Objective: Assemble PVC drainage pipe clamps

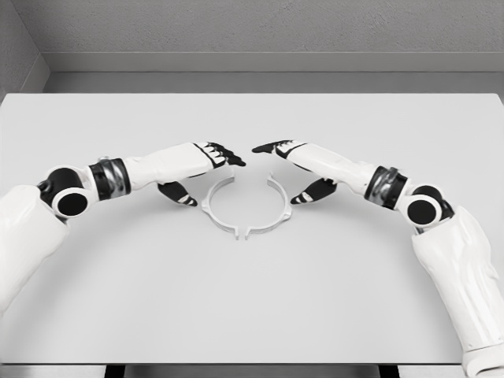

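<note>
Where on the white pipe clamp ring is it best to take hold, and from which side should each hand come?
Probably the two side arcs of the pipe clamp ring, pinched from outside. It lies flat on the table, open at the far side, with the left hand and right hand open on either flank. The thin band suits a thumb-and-finger pinch across it.

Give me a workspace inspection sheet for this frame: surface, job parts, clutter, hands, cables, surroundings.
Surface: pale grey table, flat, unmarked.
Job's things: white pipe clamp lying flat at table centre, a ring open at the far side, small tabs on its rim.
Clutter: nothing seen.
Hands: left hand left of the clamp, fingers extended, thumb low near the rim; right hand mirrors it on the right. Neither grasps the clamp; contact cannot be told.
Cables: nothing seen.
Surroundings: grey wall behind the table, floor strip below it.
</note>
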Controlling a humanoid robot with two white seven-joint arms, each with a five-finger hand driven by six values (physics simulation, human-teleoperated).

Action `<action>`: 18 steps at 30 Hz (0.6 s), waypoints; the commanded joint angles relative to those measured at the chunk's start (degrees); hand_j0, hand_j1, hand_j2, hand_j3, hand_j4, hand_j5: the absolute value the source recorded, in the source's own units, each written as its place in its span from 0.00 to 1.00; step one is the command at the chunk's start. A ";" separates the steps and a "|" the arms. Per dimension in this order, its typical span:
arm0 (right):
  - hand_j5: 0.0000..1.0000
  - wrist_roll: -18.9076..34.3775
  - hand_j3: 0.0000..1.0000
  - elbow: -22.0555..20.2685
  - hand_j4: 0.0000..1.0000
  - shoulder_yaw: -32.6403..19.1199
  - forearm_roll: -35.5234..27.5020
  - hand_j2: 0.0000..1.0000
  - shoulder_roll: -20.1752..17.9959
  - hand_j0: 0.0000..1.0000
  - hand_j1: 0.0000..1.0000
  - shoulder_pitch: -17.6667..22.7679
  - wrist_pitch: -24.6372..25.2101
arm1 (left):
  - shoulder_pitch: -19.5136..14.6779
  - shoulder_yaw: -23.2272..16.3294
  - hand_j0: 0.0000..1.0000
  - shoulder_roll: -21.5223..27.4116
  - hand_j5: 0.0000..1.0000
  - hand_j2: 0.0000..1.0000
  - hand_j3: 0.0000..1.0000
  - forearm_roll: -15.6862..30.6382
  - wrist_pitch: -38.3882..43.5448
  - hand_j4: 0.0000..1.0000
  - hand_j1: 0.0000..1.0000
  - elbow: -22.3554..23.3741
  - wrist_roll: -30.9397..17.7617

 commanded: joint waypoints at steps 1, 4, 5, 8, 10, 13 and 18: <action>1.00 -0.02 1.00 0.09 1.00 0.01 -0.36 1.00 0.45 1.00 1.00 -0.09 0.15 | 0.00 0.05 1.00 -0.50 1.00 1.00 1.00 0.37 0.12 1.00 1.00 -0.01 0.02; 1.00 -0.02 1.00 0.09 1.00 0.19 -0.27 1.00 0.98 1.00 1.00 -0.18 0.15 | 0.00 -0.04 1.00 -0.94 1.00 1.00 1.00 0.37 0.12 1.00 1.00 -0.01 0.02; 1.00 -0.02 1.00 0.09 1.00 0.19 -0.27 1.00 1.07 1.00 1.00 -0.18 0.15 | 0.00 -0.04 1.00 -0.94 1.00 1.00 1.00 0.37 0.12 1.00 1.00 0.08 0.02; 1.00 -0.02 1.00 0.09 1.00 0.19 -0.27 1.00 1.24 1.00 1.00 -0.26 0.15 | 0.00 0.14 1.00 -0.33 1.00 1.00 1.00 0.37 0.12 1.00 1.00 0.08 0.02; 1.00 -0.02 1.00 0.17 1.00 -0.07 -0.27 1.00 0.89 1.00 1.00 -0.26 0.15 | -0.18 0.40 1.00 -0.24 1.00 1.00 1.00 0.46 0.12 1.00 1.00 0.08 0.02; 1.00 -0.02 1.00 1.67 1.00 -0.25 -0.36 1.00 0.45 1.00 1.00 -0.26 0.15 | -0.53 1.19 1.00 3.01 1.00 1.00 1.00 0.55 0.12 1.00 1.00 0.17 0.02; 1.00 -0.02 1.00 1.93 1.00 -0.25 -0.36 1.00 0.28 1.00 1.00 -0.26 0.15 | -1.41 3.30 1.00 8.20 1.00 1.00 1.00 0.72 0.12 1.00 1.00 0.17 0.02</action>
